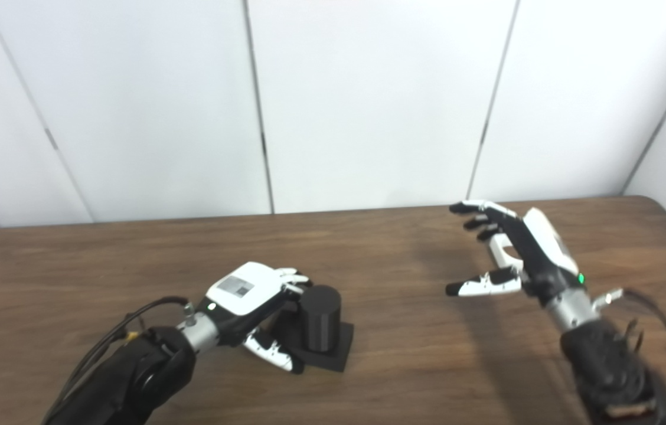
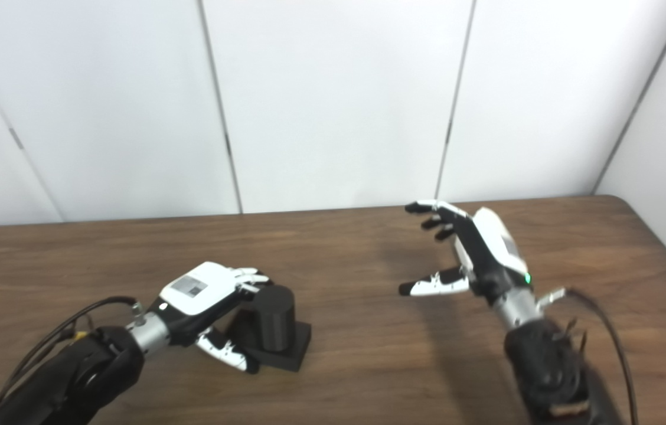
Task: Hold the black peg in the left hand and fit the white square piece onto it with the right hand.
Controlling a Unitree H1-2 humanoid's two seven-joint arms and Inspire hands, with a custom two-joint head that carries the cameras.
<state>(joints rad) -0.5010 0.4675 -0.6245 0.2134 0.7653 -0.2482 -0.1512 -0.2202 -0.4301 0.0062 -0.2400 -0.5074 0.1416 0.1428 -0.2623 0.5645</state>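
Observation:
The black peg, a short cylinder on a square black base, stands on the wooden table left of centre. My left hand is partly open around its left side, with fingers against the cylinder's top and the thumb along the base's front. My right hand is open, fingers spread, and hovers over the right part of the table. A white piece, which seems to be the white square piece, shows between its fingers and thumb, mostly hidden by the hand. I cannot tell whether the hand touches it.
The table's far edge runs along white wall panels. Its right rear corner is rounded. Black cables trail from both forearms.

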